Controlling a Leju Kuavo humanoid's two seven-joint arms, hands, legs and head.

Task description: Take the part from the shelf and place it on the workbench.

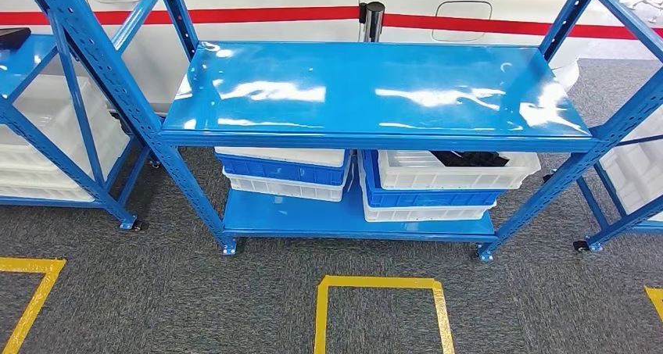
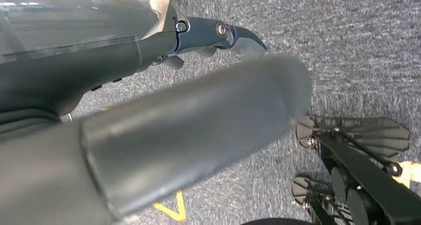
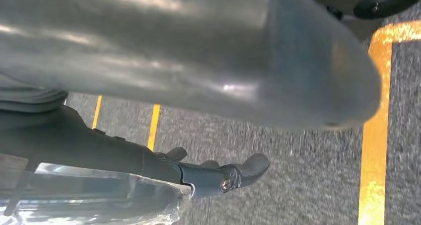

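Observation:
A blue two-level shelf (image 1: pixel 375 88) stands in front of me with a bare, glossy top board. On its lower board, black parts (image 1: pixel 471 159) lie in the top white bin (image 1: pixel 457 170) of the right-hand stack, partly hidden by the top board. My left hand (image 2: pixel 164 130) hangs over grey carpet with thumb and fingers (image 2: pixel 223 34) stretched out and nothing in it. My right hand (image 3: pixel 149 86) also hangs over the carpet, its fingers (image 3: pixel 233 175) extended and apart from the thumb, holding nothing.
A second stack of white and blue bins (image 1: pixel 283 170) sits on the lower board at left. More blue shelves with white bins stand at the left (image 1: pixel 31 65) and right (image 1: pixel 625 135). A yellow tape square (image 1: pixel 381 284) marks the carpet before the shelf. A white vehicle panel is behind, with a red barrier belt in front of it.

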